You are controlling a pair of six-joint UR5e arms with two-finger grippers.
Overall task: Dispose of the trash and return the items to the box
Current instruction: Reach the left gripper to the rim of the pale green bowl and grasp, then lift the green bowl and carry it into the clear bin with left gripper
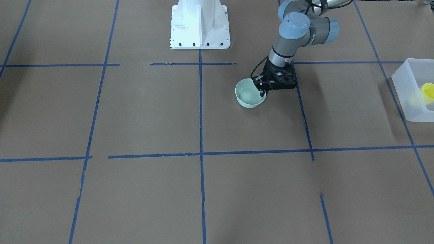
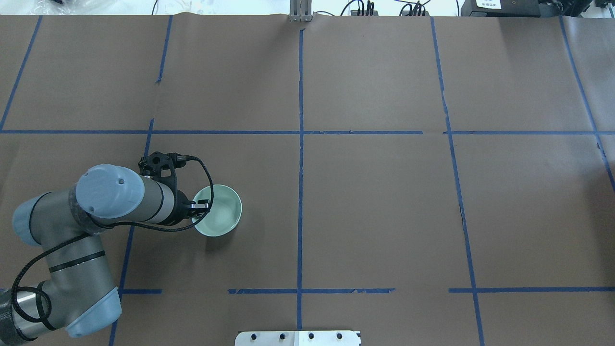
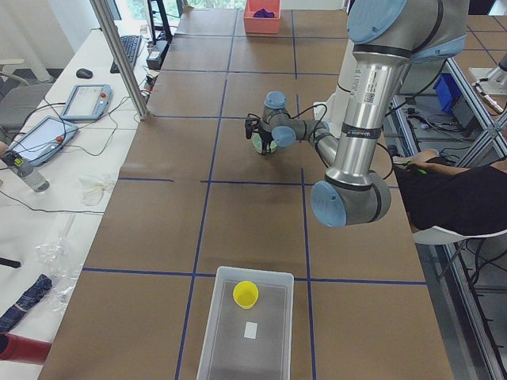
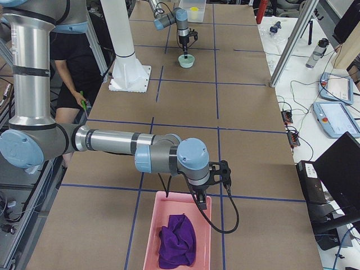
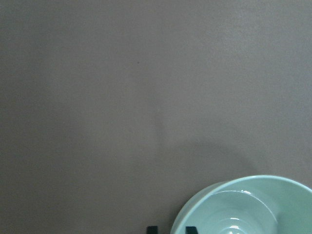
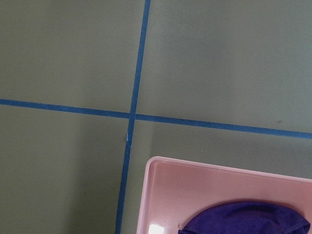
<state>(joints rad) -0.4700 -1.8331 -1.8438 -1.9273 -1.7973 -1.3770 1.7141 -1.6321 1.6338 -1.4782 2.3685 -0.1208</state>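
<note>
The pale mint-green bowl (image 1: 247, 99) (image 2: 225, 212) sits near the table's middle on the left arm's side. My left gripper (image 1: 262, 94) (image 2: 202, 207) reaches down on its near rim, one finger inside and one outside, shut on the rim; the left wrist view shows the bowl (image 5: 253, 209) and the fingertips (image 5: 152, 229). The yellow cup (image 1: 428, 92) (image 3: 245, 294) lies in the frosted-white box (image 1: 405, 81) (image 3: 212, 332) at the table's left end. My right gripper (image 4: 202, 203) hangs over a pink tray; I cannot tell if it is open or shut.
The pink tray (image 4: 152, 247) (image 6: 195, 185) holds a purple cloth (image 4: 179, 247) (image 6: 243, 219) at the table's right end. The white robot base (image 1: 199, 27) stands at the robot's side of the table. A seated person (image 3: 451, 198) is behind the robot. Blue tape lines grid the brown table.
</note>
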